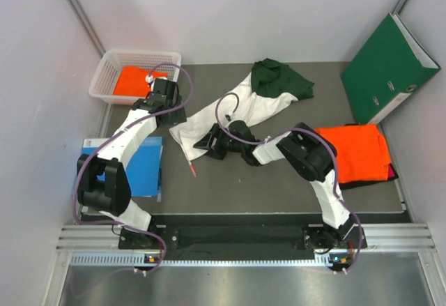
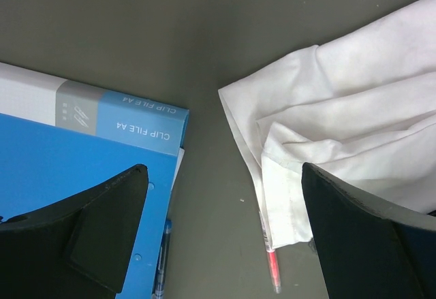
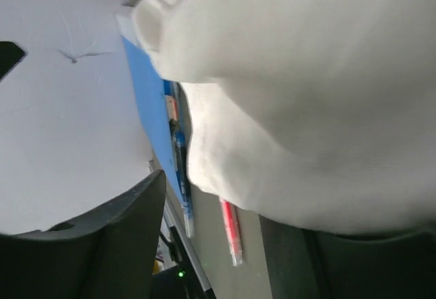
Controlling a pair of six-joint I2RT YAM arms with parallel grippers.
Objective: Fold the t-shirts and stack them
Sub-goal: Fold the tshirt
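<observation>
Black fingers (image 2: 102, 231) of the left pincer (image 2: 223, 176) frame the left wrist view, spread wide with nothing between them, hovering over bare grey worktop (image 2: 170, 33). Below them a blue file (image 2: 68, 176) lies to one side and the hem corner of the white shirt (image 2: 354, 108) to the other, with a red pen (image 2: 272, 268) just beside that hem and a blue pen (image 2: 162, 258) at the file's edge. From above, the left pincer (image 1: 171, 111) sits near the lower left end of the white shirt (image 1: 230, 111), which lies rumpled and slanted across the middle of the worktop (image 1: 279, 180), a dark green shirt bunched at the far end. The right pincer (image 1: 209, 141) is at the shirt's near edge. Its wrist view is filled with white cloth (image 3: 306, 74) bulging between the fingers (image 3: 102, 244), and I cannot tell whether they pinch it or merely straddle it. A folded orange shirt (image 1: 355, 149) rests on a black shirt (image 1: 369, 180) at the right. A crumpled orange shirt (image 1: 132, 81) lies in a white basket (image 1: 139, 53) at the far left. A green binder (image 1: 387, 65) leans against the far right wall.
</observation>
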